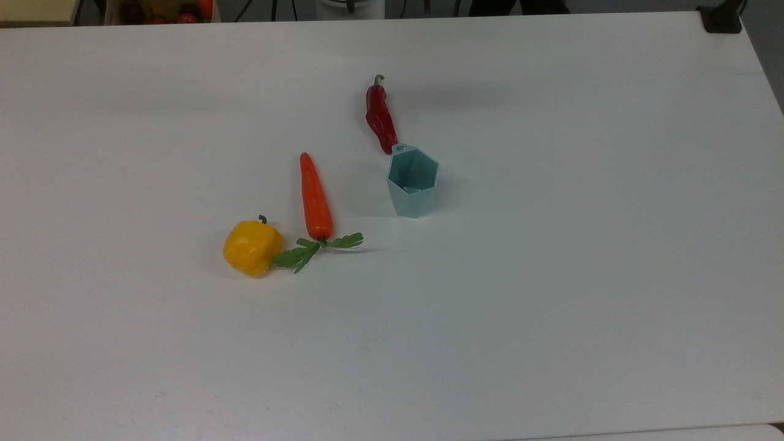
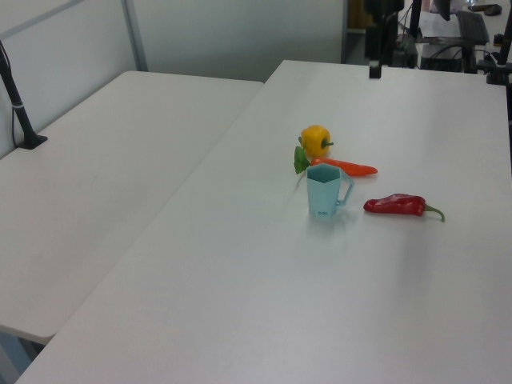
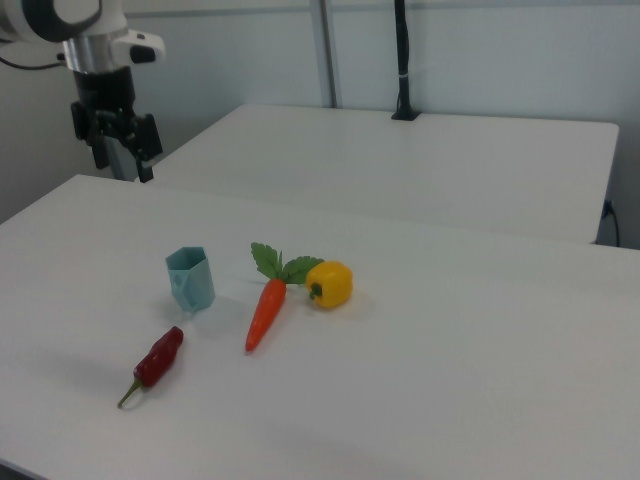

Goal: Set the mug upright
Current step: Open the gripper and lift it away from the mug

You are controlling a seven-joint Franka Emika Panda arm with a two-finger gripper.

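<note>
The mug stands upright near the middle of the top view on the white table, right of the carrot and just below the red chili. At the right view's upper left, the claw hangs high above the table with its fingers parted, holding nothing.

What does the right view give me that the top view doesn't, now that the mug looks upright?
Right view: the gripper hangs high over the table's far edge at the right view's left, fingers apart, well clear of the mug; a second table with a black pole stands behind.
Top view: it looks straight down into the mug's open hexagonal mouth.
Both: the mug standing on its base, the red chili close beside it, the carrot and the yellow pepper.
</note>
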